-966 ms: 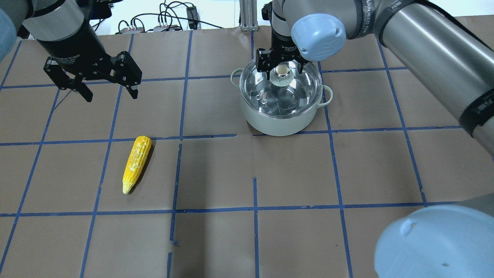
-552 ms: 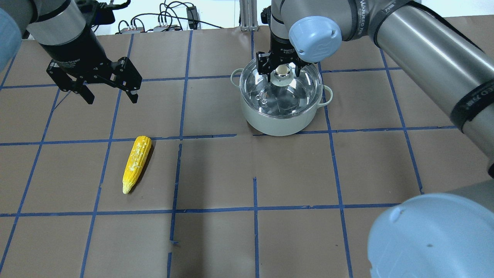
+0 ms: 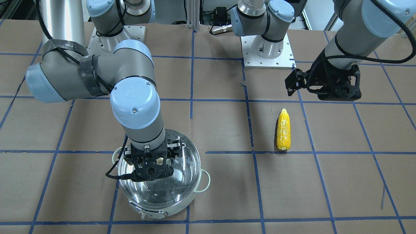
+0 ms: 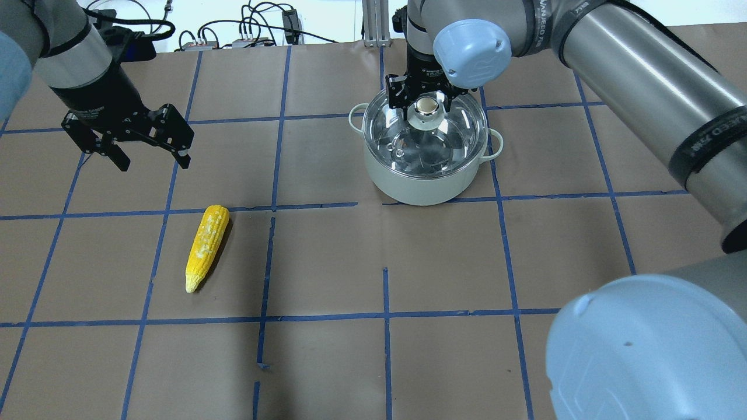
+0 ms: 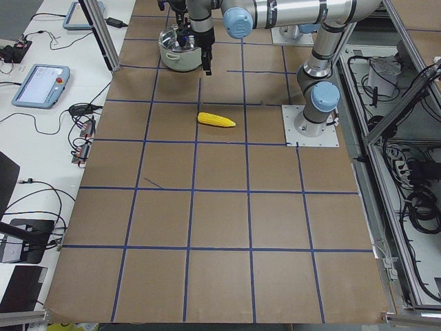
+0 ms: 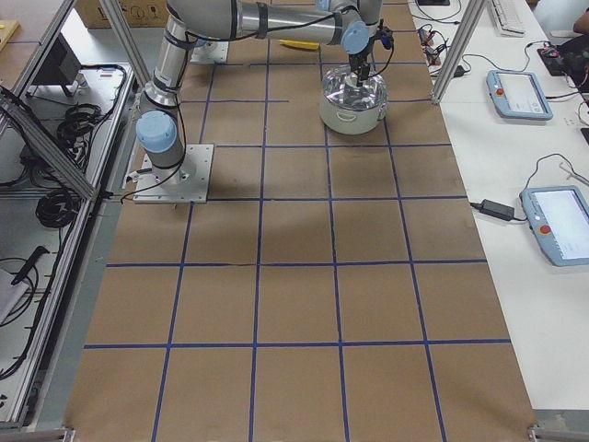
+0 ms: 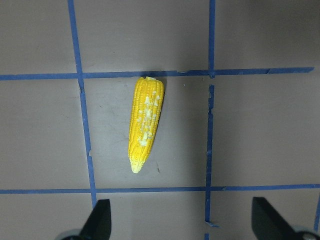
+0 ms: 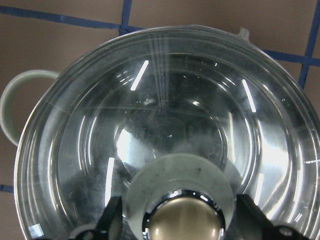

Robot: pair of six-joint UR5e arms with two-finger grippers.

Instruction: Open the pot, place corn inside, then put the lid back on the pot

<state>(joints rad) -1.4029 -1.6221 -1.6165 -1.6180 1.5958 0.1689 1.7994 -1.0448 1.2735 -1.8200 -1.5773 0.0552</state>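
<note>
The steel pot (image 4: 426, 178) stands at the back centre-right with the glass lid (image 4: 435, 149) on it. My right gripper (image 4: 425, 104) is open and straddles the lid's knob (image 8: 182, 222). In the right wrist view its fingers (image 8: 109, 220) stand clear of the knob on both sides. The corn (image 4: 205, 248) lies on the paper at the front left, tip toward the near edge. My left gripper (image 4: 153, 162) is open and empty, in the air behind and left of the corn. The left wrist view shows the corn (image 7: 145, 125) ahead of that gripper (image 7: 182, 222).
Brown paper with a blue tape grid (image 4: 385, 315) covers the table. Cables and small boxes (image 4: 251, 35) lie beyond the back edge. My right arm's elbow (image 4: 648, 350) fills the front right corner of the overhead view.
My left gripper has moved left and nearer, staying open. My right gripper has shifted slightly around the lid knob and is starting to close. Pot, lid and corn have not moved.
</note>
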